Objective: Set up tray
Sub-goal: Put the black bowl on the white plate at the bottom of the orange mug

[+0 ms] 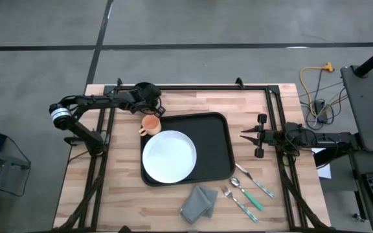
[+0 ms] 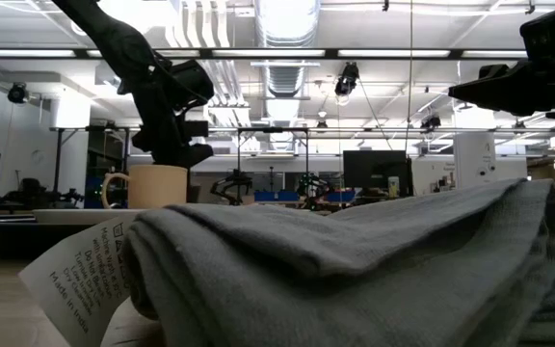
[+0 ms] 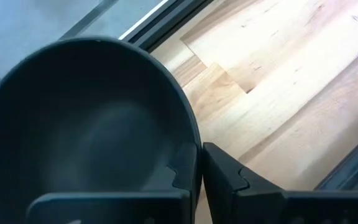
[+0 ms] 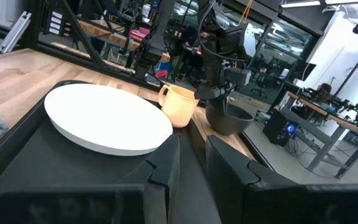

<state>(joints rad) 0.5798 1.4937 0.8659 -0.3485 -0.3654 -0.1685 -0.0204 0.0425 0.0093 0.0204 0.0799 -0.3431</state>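
The black tray (image 1: pixel 217 144) lies mid-table and carries a white plate (image 1: pixel 169 156) and, in its far-left corner, an orange mug (image 1: pixel 150 125). My left gripper (image 1: pixel 149 98) is beyond that corner, shut on a dark bowl (image 3: pixel 92 124), which also shows in the right wrist view (image 4: pixel 229 118). My right gripper (image 1: pixel 241 136) hovers just off the tray's right rim, pointing at it. Its fingers (image 4: pixel 225 165) stand a narrow gap apart and touch nothing. My left gripper holds the dark bowl by its rim (image 3: pixel 191 134), with one finger inside the bowl and one finger (image 3: pixel 229 171) outside. The fingers come from above, pointing down. The bowl hangs upright below them, over the bare wood beyond the mug; whether its base touches the table I cannot tell.
A knife, a spoon (image 1: pixel 254 181) and a fork (image 1: pixel 238 197) with green handles lie near the table's right front. A folded grey napkin (image 1: pixel 198 202) lies in front of the tray and fills the low view (image 2: pixel 355 260). Black frame rails (image 1: pixel 274 110) line the table's sides.
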